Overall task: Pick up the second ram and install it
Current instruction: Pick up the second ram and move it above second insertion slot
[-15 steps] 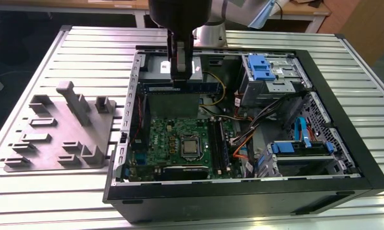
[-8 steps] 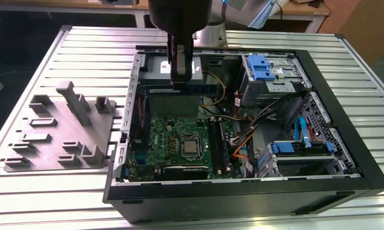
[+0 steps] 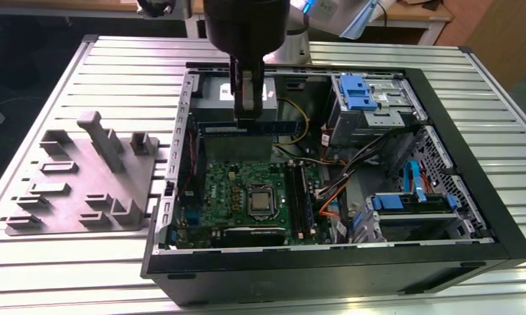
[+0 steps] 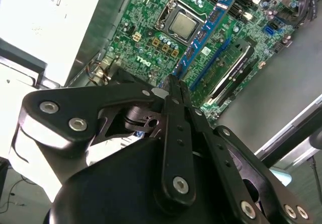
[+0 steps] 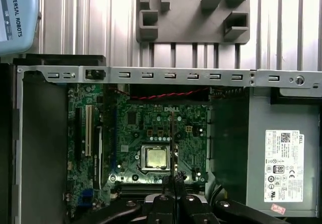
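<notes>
now, flat blue second ram (image 4: 201,38) in end effector (image 4: 169,85)

We see soft, even overhead light on the ribbed table (image 3: 105,65) around the gripper (image 3: 248,113) in the exterior view, with no hard shadows. The inside of the computer case (image 3: 333,266) below the gripper lies darker. In the second wrist view the white panel (image 4: 55,17) beside the gripper burns out to blank white, and its pale glare sits on the gripper's black links. The second ram (image 4: 204,42), pinched in the gripper, reads bright blue. The processor lid (image 4: 182,25) beyond it glints in both wrist views.
</notes>
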`<control>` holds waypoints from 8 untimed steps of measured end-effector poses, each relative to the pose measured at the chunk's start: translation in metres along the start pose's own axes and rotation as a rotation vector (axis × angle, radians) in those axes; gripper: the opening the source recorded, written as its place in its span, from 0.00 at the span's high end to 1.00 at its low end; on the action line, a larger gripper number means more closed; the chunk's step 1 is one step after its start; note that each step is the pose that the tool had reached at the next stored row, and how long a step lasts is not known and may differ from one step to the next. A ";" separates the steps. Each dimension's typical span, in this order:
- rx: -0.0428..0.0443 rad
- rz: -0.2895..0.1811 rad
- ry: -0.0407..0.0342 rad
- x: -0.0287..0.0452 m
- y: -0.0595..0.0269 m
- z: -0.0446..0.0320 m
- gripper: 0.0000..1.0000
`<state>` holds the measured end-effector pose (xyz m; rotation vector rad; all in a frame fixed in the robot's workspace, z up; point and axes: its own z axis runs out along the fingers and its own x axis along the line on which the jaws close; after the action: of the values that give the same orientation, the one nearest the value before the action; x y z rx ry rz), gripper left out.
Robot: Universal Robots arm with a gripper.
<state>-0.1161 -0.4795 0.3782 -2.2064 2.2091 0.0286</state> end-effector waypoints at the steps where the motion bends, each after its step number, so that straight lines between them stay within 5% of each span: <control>1: 0.0000 0.000 -0.0001 0.0000 0.0000 0.0013 0.92; 8: -0.0001 0.000 0.0004 0.0002 -0.0003 0.0091 0.92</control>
<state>-0.1158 -0.4795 0.3691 -2.2066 2.2094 0.0282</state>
